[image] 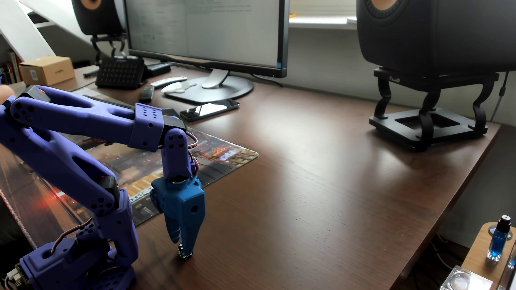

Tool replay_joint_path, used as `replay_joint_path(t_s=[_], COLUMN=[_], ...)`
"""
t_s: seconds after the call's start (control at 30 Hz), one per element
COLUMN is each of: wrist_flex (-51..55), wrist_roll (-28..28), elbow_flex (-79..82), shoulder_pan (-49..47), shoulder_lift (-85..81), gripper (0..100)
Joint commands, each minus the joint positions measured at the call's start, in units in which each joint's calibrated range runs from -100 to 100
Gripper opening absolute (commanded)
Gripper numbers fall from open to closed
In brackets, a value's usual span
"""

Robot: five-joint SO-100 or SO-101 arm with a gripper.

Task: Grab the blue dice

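One dark cube dice (183,252), white pips, between smooth plastic gripper (182,246) fingertips.

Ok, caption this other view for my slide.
Purple arm's blue gripper reaches down beside the dark dice on a wooden desk.

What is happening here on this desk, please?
A purple robot arm on a wooden desk points its blue gripper straight down over a small dark die with white pips. The die sits on the desk at the tips of the jaws, which are partly open around it; whether they already touch it, I cannot tell. The die is not lifted yet. A bottle of blue liquid stands far off at the right.
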Motion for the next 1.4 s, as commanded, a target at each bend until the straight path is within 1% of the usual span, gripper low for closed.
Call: replay_joint_path(t_s=[0.0,0.5,0.57,0.7,1.03,1.1,1.23,1.37], wrist_flex=[-0.55,-3.63,-3.63,-3.72,-3.54,-3.54,-2.86,2.27], wrist_roll=[0.18,-0.03,-0.03,-0.03,-0.29,-3.08,-11.59,-19.64], elbow_flex=[-0.16,2.1,2.1,2.1,1.11,-2.33,-12.91,-24.12], shoulder_pan=[0.4,0.56,0.56,0.56,0.31,-1.16,-5.82,-10.49], shoulder_lift=[0.01,-0.66,-0.66,-0.66,-0.66,-0.75,-0.66,-0.75], gripper=[16,16,13,2,2,2,2,2])
